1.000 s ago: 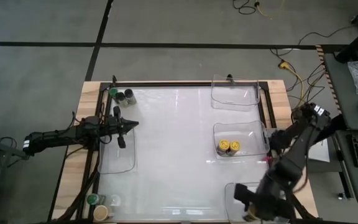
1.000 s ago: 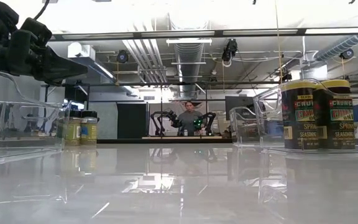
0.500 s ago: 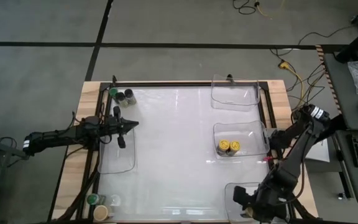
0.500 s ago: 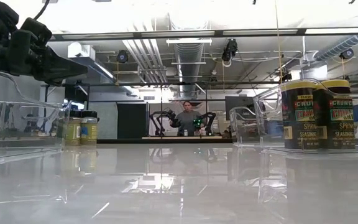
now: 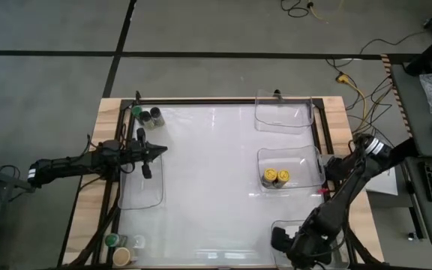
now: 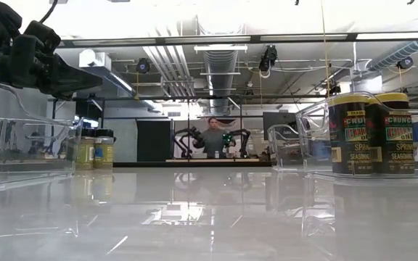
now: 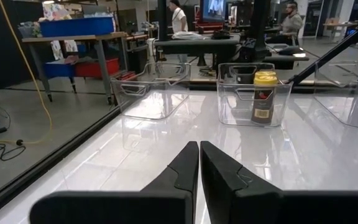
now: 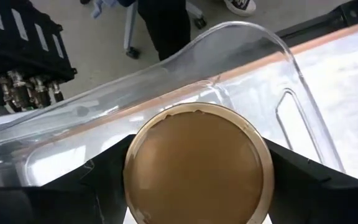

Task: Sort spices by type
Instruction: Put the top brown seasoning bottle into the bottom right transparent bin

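My right gripper [image 5: 288,243] hangs over the near right clear bin [image 5: 277,225], shut on a tan-lidded spice jar [image 8: 197,165]. The bin's curved rim [image 8: 253,31] shows beyond the jar. Two yellow-lidded jars [image 5: 275,177] stand in the middle right bin [image 5: 306,154]. A green-lidded jar and two black-lidded jars [image 5: 147,115] stand at the far left corner. More jars [image 5: 121,247], one of them tan-lidded, stand at the near left corner. My left gripper [image 5: 158,150] waits shut and level over the left bin [image 5: 137,195]. My right gripper has the tan-lidded jar between its two fingers [image 8: 104,171], one on each side of the jar below the lid's edge [image 8: 132,168]. The fingers slant down from above. The lid faces the wrist camera. It hides the jar's body and whatever is under it.
An empty clear bin [image 5: 283,112] sits at the far right. The table's wide white middle [image 5: 208,172] holds nothing. A dark frame rail [image 5: 223,101] runs along the far edge, with cables on the floor beyond. A person stands far behind the table [image 6: 214,138].
My right gripper has sunk toward the near right bin and drifted a little toward the table's left edge, the arm folding lower over the bin.
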Controlling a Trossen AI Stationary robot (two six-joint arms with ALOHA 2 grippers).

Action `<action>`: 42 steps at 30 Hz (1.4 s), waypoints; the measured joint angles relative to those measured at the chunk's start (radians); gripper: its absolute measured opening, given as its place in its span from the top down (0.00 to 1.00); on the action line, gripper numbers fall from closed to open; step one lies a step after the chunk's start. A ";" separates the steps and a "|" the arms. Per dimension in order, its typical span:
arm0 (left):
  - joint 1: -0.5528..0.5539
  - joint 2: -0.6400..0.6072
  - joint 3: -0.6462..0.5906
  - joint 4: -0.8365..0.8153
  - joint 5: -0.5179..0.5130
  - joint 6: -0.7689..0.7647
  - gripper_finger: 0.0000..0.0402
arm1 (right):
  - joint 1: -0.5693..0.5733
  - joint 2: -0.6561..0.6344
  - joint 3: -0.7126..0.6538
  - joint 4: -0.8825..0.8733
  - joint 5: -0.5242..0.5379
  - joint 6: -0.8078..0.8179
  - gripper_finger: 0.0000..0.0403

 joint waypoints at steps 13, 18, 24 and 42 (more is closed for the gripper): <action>0.000 0.000 0.000 0.000 0.000 0.000 1.00 | -0.014 0.010 -0.035 0.094 -0.011 -0.066 0.32; 0.000 0.000 0.000 0.000 0.000 0.000 1.00 | -0.014 0.031 -0.044 0.102 -0.018 -0.087 0.29; 0.000 0.000 0.000 0.000 0.000 0.000 1.00 | -0.014 0.035 -0.044 0.100 -0.063 -0.087 0.32; 0.000 0.000 0.000 0.000 0.000 0.000 1.00 | -0.013 0.037 -0.044 0.095 -0.061 -0.038 0.15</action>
